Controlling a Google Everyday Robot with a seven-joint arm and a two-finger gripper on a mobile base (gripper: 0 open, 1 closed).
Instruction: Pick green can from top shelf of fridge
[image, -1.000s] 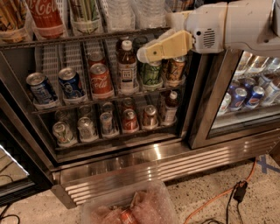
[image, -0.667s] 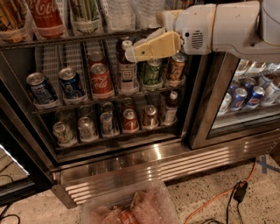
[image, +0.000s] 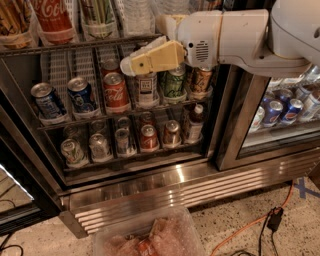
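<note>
Gripper (image: 128, 65) hovers before the fridge (image: 150, 192), below the green can (image: 98, 15) (grip width unclear).

The pale yellow gripper (image: 128, 65) on the white plastic arm (image: 225, 35) hangs just below the dark wire top shelf (image: 60, 47); the tall slim shiny green can (image: 97, 11) bears pale vertical stripes; the dark-framed fridge (image: 175, 192) has a ribbed silver base; the short round blue cans (image: 47, 100) stand beside a red can with white script (image: 115, 90).

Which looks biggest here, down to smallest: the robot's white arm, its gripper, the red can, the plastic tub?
1. White arm, filling the upper right.
2. Plastic tub, nearest the camera and partly cut off.
3. Gripper, in front of the fridge, just below its top shelf.
4. Red can, farther back, so its rank is unsure.
</note>
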